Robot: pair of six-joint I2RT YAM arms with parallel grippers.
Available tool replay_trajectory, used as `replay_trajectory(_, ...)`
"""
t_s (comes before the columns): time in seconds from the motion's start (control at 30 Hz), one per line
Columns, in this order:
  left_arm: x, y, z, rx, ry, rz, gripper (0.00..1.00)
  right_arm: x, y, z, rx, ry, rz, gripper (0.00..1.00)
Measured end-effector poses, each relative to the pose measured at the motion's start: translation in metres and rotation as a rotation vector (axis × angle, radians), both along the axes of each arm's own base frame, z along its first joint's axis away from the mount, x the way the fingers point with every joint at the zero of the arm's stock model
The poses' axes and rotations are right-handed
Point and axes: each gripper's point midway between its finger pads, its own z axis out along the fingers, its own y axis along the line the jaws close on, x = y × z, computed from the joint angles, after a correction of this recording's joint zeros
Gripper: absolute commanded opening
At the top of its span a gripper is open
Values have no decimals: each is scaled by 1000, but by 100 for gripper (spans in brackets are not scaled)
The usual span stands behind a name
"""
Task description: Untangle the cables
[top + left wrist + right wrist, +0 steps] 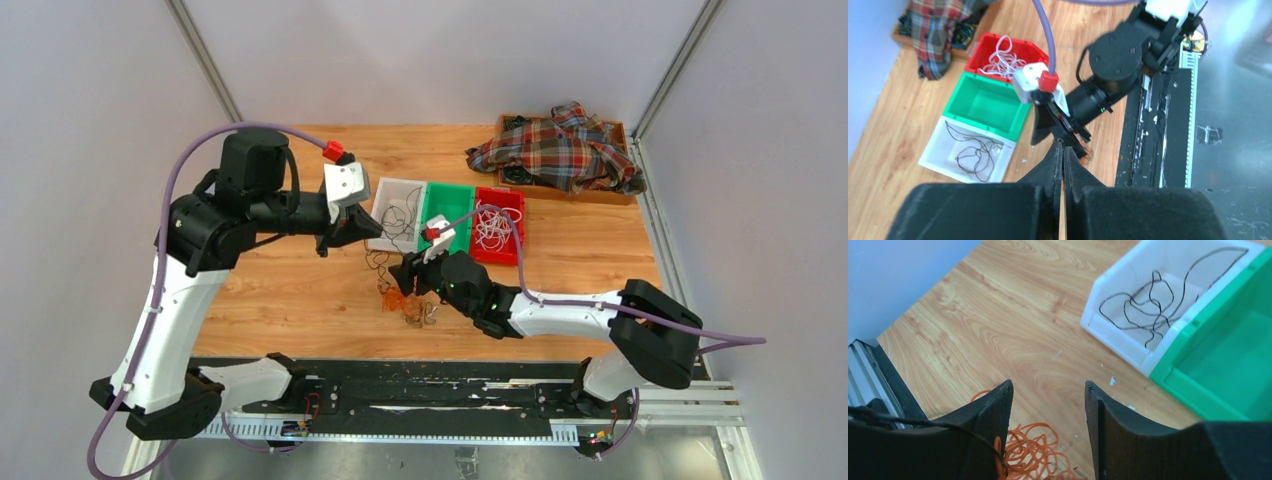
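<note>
A tangle of orange cables with thin black strands lies on the wooden table in front of the bins. My right gripper hangs just over it, open. In the right wrist view the orange cables sit low between the fingers of the right gripper, and a thin black wire drapes over the left finger. My left gripper is shut on a thin black cable, raised left of the white bin, pointing towards the right wrist. Black cables lie in the white bin, white cables in the red bin.
A green bin stands between the white and red ones and shows no cables. A wooden tray with a plaid cloth sits at the back right. The black rail runs along the near table edge.
</note>
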Motion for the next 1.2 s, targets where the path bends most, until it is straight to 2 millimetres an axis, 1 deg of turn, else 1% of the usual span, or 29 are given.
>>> replay_trajectory(0.1,3,-2,19,-24,-26,7,0,-1,-7,-20,-9,22,-18,54)
replay_trajectory(0.23,7,-3,51,-66,-89,19,0,-5,-19,-52,-44,65,-45,56)
replay_trajectory(0.3,8,-2,66,-84,-128,30,0,-7,-24,-64,-52,84,-57,57)
replay_trajectory(0.33,8,-1,71,-88,-141,36,0,-7,-26,-66,-44,88,-62,58)
replay_trajectory(0.47,13,3,89,-93,-188,74,0,-7,-28,-64,0,89,-76,59)
replay_trajectory(0.67,39,14,123,-109,-317,208,0,-7,-26,-61,37,89,-79,59)
replay_trajectory(0.8,57,25,160,-168,-457,321,0,-8,-27,-68,19,97,-80,60)
replay_trajectory(0.93,67,38,200,-246,-591,422,0,-9,-30,-74,3,104,-80,60)
replay_trajectory(1.0,67,46,222,-297,-661,464,0,-10,-31,-79,-12,111,-81,60)
replay_trajectory(1.13,61,60,258,-388,-767,527,0,-11,-35,-91,-45,125,-82,60)
replay_trajectory(1.2,58,65,270,-419,-804,543,0,-12,-35,-94,-54,130,-82,60)
